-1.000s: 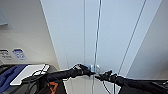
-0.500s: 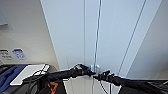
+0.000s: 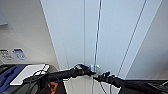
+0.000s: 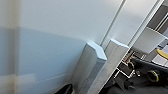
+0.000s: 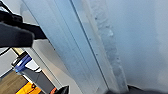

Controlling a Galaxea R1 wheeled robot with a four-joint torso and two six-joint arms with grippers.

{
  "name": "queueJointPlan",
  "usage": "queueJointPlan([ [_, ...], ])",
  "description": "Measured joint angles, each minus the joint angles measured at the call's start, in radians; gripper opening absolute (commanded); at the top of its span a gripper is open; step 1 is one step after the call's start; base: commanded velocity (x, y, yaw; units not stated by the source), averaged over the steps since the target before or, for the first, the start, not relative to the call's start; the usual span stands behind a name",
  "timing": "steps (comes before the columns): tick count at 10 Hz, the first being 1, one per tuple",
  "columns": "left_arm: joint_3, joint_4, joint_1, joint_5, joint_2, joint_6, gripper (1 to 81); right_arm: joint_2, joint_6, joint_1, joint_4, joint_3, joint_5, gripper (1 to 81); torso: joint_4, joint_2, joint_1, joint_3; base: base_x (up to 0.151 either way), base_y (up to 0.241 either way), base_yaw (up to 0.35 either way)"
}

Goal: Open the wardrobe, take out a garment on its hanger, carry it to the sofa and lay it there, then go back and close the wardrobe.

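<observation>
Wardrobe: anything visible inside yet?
No. The wardrobe doors look shut, with only a thin dark line at the centre seam, so the interior is covered. Both grippers, left gripper and right gripper, sit at the handles.

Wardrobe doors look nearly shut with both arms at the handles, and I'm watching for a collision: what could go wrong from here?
1. The left tool and right tool sit close together at the handles; pulling both at once might make the arms knock.
2. The wardrobe seam shows only a thin gap, so a slipped grip may leave a door closed.
3. The cables by the left arm could snag.
</observation>
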Motion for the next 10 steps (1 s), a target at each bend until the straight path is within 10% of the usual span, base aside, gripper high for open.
queueJointPlan([
  [10,0.099,0.015,0.005,0.025,-0.039,-0.002,81.1,-0.093,-0.006,-0.022,-0.006,0.177,-0.042,81.1,0.0,0.001,0.002,0.0,0.0,0.0,0.0],
])
